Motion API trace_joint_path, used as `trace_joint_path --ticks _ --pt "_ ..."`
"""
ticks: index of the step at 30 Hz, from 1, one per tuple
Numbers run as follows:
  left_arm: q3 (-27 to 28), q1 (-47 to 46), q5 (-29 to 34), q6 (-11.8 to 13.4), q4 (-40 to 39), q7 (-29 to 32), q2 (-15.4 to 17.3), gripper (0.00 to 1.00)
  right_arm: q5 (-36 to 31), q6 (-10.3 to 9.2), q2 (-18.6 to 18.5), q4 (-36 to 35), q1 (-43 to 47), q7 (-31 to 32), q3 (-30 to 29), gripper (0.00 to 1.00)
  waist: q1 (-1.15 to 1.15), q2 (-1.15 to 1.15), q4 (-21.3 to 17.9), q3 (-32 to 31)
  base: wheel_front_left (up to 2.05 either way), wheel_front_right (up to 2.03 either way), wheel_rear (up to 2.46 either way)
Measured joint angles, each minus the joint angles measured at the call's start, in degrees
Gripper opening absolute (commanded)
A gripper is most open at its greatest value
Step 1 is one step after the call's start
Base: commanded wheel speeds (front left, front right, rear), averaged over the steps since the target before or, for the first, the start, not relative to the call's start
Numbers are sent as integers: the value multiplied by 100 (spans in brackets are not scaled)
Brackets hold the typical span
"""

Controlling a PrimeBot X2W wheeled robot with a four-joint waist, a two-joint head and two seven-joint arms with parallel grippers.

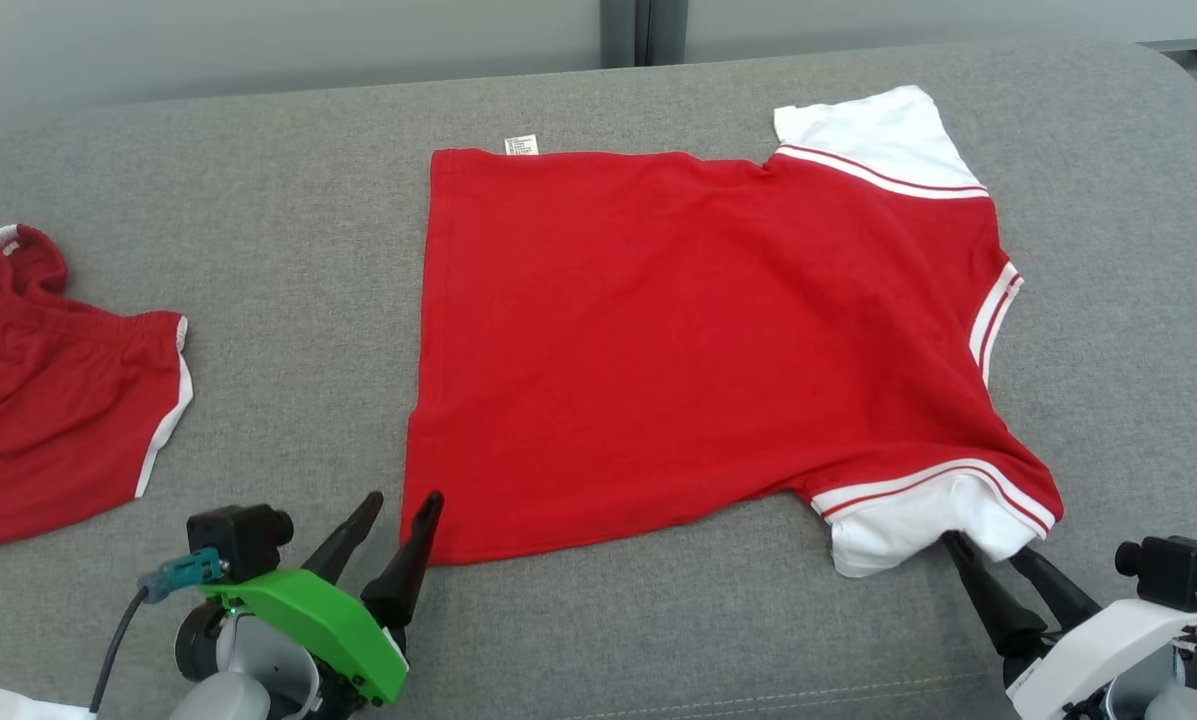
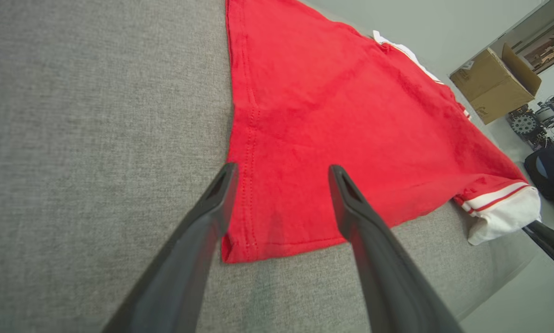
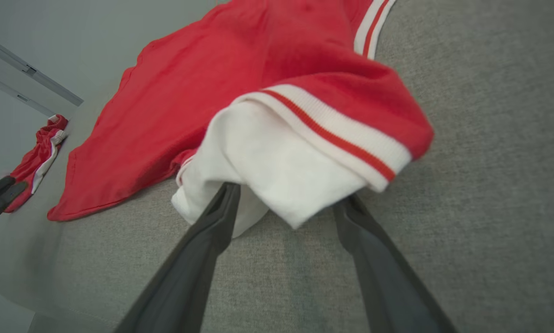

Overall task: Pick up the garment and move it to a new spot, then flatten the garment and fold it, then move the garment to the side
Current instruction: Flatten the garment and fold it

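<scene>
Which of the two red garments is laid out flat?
The shirt with white sleeves, in the middle; the shorts at the left lie bunched up.

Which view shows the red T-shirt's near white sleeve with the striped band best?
The right wrist view: the white sleeve is close and large, folds and striped band clear. The head view shows the sleeve small; the left wrist view shows it distant.

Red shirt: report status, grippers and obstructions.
Left gripper open at hem corner. Right gripper open at near white sleeve. Red shirt spread out on grey cushion, not folded. Red shorts lie apart, far left.
</scene>
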Motion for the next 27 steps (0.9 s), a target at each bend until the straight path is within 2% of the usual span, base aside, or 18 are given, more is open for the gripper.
trace_joint_path --ticks 13,27 --pt "-113 160 0 199 261 333 38 100 -576 1 -5 8 -175 -33 256 100 0 0 -34 23 0 0 0" --pt "-121 160 -1 200 343 416 30 100 -1157 -16 135 -4 -352 -34 -309 100 0 0 -94 22 0 0 0"
